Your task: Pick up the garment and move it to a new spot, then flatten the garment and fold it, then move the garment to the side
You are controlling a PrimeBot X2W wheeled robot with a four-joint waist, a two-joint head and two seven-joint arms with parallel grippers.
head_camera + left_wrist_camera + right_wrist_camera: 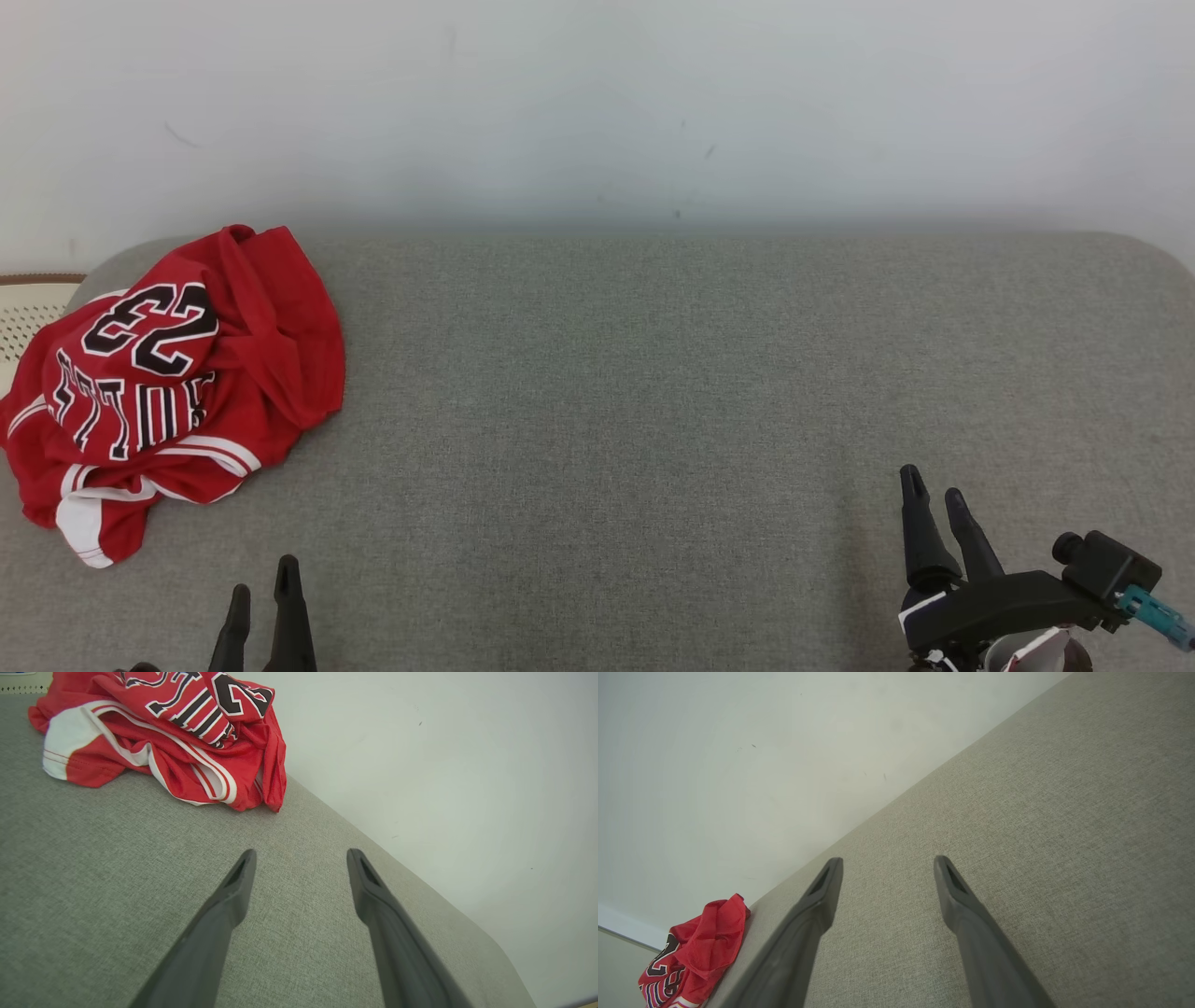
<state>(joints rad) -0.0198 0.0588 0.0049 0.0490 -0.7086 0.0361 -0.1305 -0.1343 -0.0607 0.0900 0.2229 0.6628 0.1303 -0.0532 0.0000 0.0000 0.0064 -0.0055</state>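
Observation:
The garment (168,383) is a red jersey with white trim and black number 23, lying crumpled at the far left of the grey cushioned surface (653,392). In the left wrist view the garment (177,732) sits ahead and to the upper left of my left gripper (301,858), whose two dark fingers stand open with nothing between them. In the head view the left gripper (263,583) is at the bottom, below the garment and apart from it. My right gripper (934,485) is at the lower right, open and empty. The right wrist view has the garment (693,956) far off beyond the right gripper (887,863).
A pale wall (597,103) runs along the back edge of the surface. A cream perforated object with a brown rim (28,308) shows at the left edge behind the garment. The surface's rounded corners are at the far left and far right.

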